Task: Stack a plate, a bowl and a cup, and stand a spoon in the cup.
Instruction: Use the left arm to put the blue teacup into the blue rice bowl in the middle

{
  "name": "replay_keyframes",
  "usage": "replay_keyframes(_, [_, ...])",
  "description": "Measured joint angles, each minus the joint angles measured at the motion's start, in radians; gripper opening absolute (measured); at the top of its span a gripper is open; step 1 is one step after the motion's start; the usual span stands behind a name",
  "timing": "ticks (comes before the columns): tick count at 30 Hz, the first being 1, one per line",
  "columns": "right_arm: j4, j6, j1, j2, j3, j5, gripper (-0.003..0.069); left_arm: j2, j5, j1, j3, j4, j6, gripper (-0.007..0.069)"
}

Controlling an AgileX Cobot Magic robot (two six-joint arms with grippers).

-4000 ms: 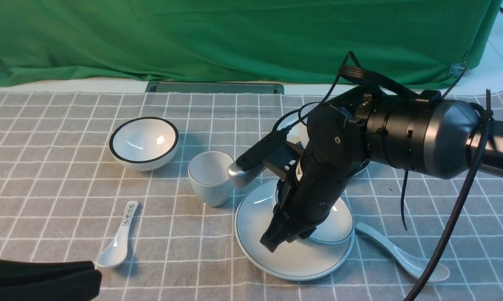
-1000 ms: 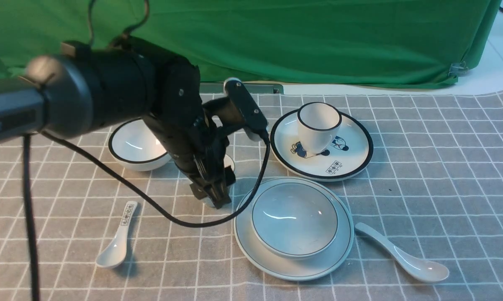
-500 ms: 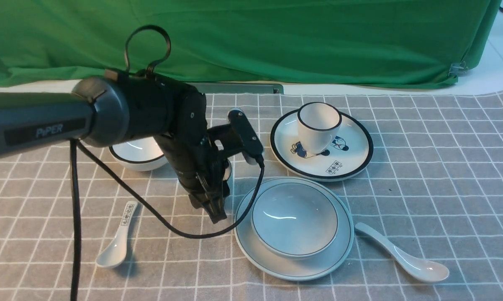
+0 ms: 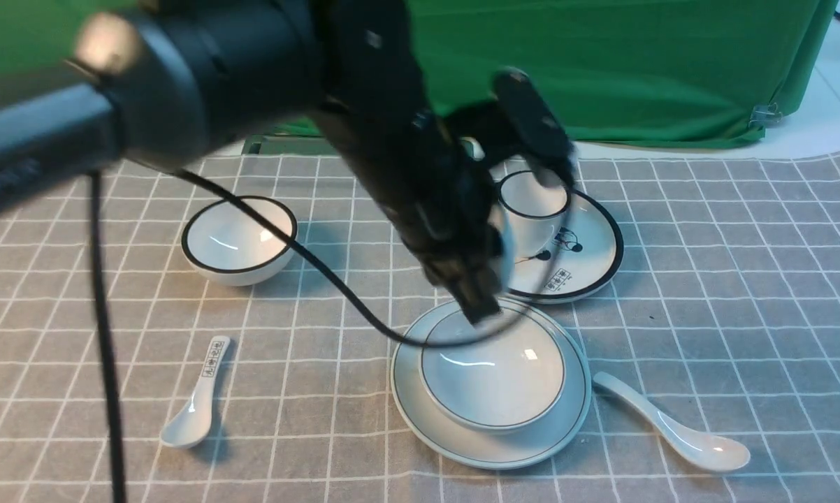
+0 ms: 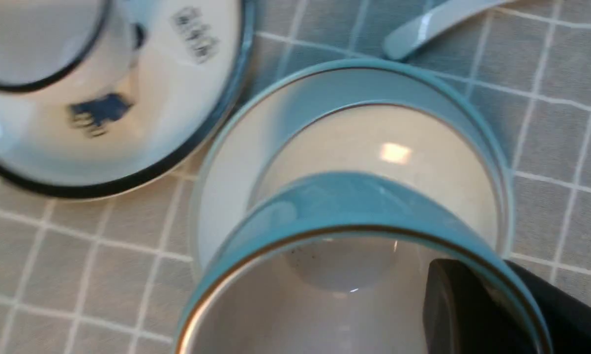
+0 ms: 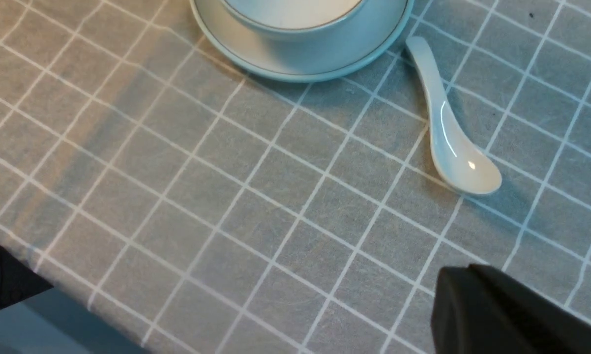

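Gripping the cup [image 5: 364,196] by its wall with the left gripper [image 5: 482,285], seeing the marked spoon [image 4: 195,398] aside, possibly snagging the bowl [image 4: 493,391] or plate [image 4: 407,391] with the drooping cable [image 4: 357,307], perhaps tipping the cup if releasing off-centre, crowding the black-rimmed cup [image 4: 532,230], finding the plain spoon [image 4: 671,423] rightward, holding the right gripper [image 6: 472,295] closed.

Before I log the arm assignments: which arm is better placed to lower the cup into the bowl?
Left, I'd say: its fingers grip the cup, just above the bowl. The right arm isn't holding it.
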Motion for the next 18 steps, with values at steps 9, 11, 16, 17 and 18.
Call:
replay_keyframes(9, [-0.001, 0.0, 0.0, 0.0, 0.0, -0.003, 0.0022, 0.148, 0.011, -0.089, 0.0, 0.101, -0.033, 0.0029])
replay_keyframes(11, [-0.002, 0.0, 0.0, 0.0, 0.0, -0.003, 0.0022, 0.165, -0.006, -0.089, 0.0, 0.125, -0.045, 0.0029])
replay_keyframes(16, [-0.002, 0.0, 0.0, 0.0, 0.0, -0.004, 0.0022, 0.183, -0.036, -0.088, 0.0, 0.152, -0.054, 0.003])
replay_keyframes(17, [-0.002, 0.0, 0.0, 0.0, 0.0, -0.005, 0.0022, 0.184, -0.036, -0.088, 0.0, 0.153, -0.054, 0.003])
replay_keyframes(18, [-0.002, 0.0, 0.0, 0.0, 0.0, -0.005, 0.0022, 0.187, -0.036, -0.088, 0.0, 0.153, -0.055, 0.003])
